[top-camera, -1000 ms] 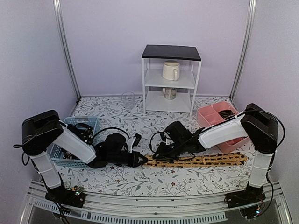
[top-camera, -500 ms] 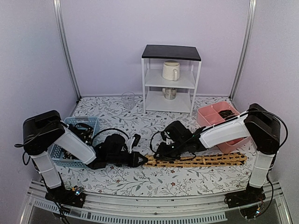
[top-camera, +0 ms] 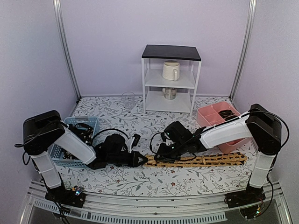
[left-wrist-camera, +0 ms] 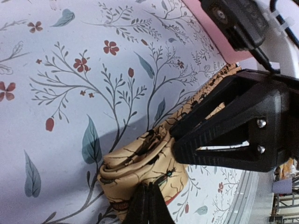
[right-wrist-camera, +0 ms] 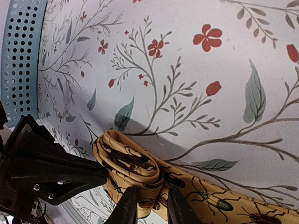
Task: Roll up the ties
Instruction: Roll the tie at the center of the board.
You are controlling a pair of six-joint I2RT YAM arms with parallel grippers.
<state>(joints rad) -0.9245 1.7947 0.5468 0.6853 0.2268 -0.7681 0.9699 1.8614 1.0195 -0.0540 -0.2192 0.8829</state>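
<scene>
A tan-orange tie (top-camera: 201,160) with a dark lattice pattern lies flat along the table's front, and its left end is wound into a small roll (left-wrist-camera: 135,163) (right-wrist-camera: 133,161). My left gripper (top-camera: 139,159) (left-wrist-camera: 148,205) is shut with nothing between its fingers, and its tips press against the roll's left side. My right gripper (top-camera: 160,157) (right-wrist-camera: 150,207) straddles the roll, one finger on each side of the folded fabric. In the left wrist view the right fingers (left-wrist-camera: 219,116) lie against the roll. Dark fabric lies in the blue basket (top-camera: 70,125).
The blue mesh basket stands at the left behind my left arm, its wall (right-wrist-camera: 21,56) near the roll. A pink divided tray (top-camera: 205,116) sits at the right with a dark bundle inside. A white shelf (top-camera: 171,79) with a mug and a glass (top-camera: 128,99) stand at the back.
Both grippers stay at the roll. The right arm's shoulder and elbow have shifted slightly to the right, and the right jaws have stayed part open around the roll.
</scene>
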